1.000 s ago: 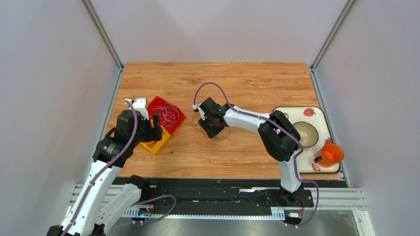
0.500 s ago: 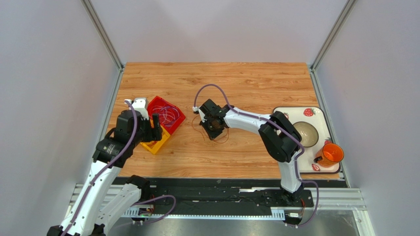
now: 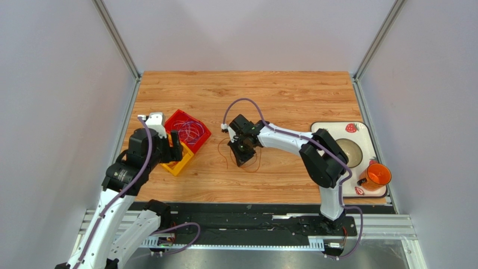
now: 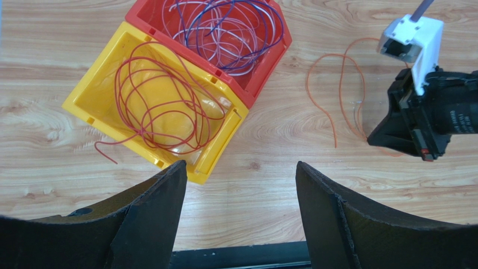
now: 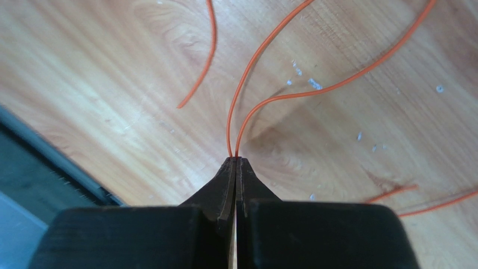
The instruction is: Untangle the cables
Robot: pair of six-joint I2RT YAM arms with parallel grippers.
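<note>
**Right wrist view: orange wire pinched between closed fingertips**

We see the right gripper (image 5: 235,159) with its two black fingers pressed together on a hair-thin orange wire (image 5: 229,129). Two strands of the wire leave the tips side by side and then curve apart over the wooden table (image 3: 280,95). A loose end lies to their left, and more orange strands show at the lower right.

From the top external camera, we see this gripper (image 3: 242,154) pointing down near the middle of the table, with the wire looped loosely around it.

The left gripper (image 4: 240,168) is spread wide and holds nothing. It hangs above the table, near the bins.

Its camera looks down on two small plastic bins that touch each other. The yellow square bin (image 4: 219,145) holds a coil of dark red wire (image 4: 162,106), and one end of that wire trails over the wall onto the wood. The red bin (image 4: 269,70) holds curled purple and pale lilac-white wires (image 4: 230,33).

At the table's right edge, well apart from the wires, a white tray with strawberry prints (image 3: 325,126) carries a pale bowl (image 3: 348,152) and an orange cup (image 3: 378,175).
</note>
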